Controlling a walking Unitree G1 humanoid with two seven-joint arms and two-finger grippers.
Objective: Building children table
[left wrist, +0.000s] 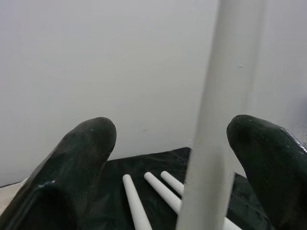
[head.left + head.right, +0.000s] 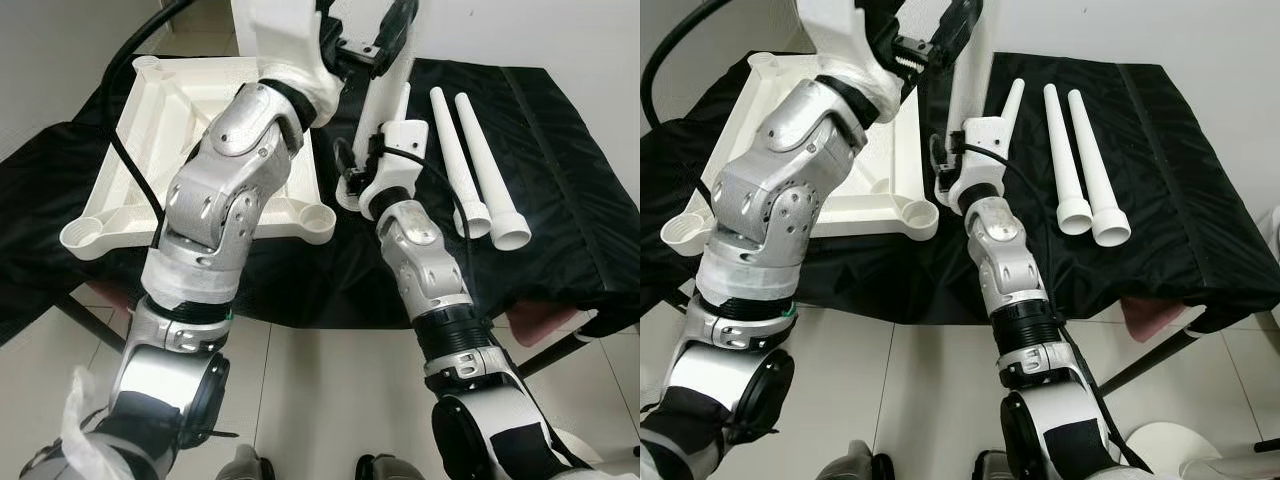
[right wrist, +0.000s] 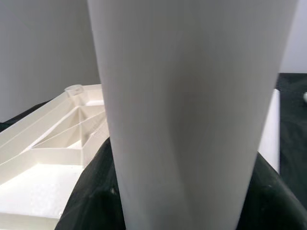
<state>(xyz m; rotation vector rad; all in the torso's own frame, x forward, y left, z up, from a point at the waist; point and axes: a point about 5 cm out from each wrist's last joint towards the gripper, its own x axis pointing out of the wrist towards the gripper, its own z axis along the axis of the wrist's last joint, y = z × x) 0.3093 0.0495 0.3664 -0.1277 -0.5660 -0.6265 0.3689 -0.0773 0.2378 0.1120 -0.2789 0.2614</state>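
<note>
Black cloth covers the work surface, draped over its edges above a pale tiled floor; on the cloth's left part lies the white plastic tabletop, turned underside up, with ribs across its inside and round leg sockets at its corners, the near-right socket standing open and unfilled; to the right of the tabletop, three loose white tapered legs lie side by side on the cloth, their wide ends toward the robot, the two rightmost touching or nearly so; between the tabletop and those legs a fourth white leg stands roughly upright, its wide lower end near the tabletop's right edge; the right gripper closes around the lower part of this leg, its black fingers pressed to either side of it; higher up, the left gripper reaches across from above the tabletop, its two fingers spread wide with the leg's narrow upper part passing beyond them, nearer one finger, not clamped.
</note>
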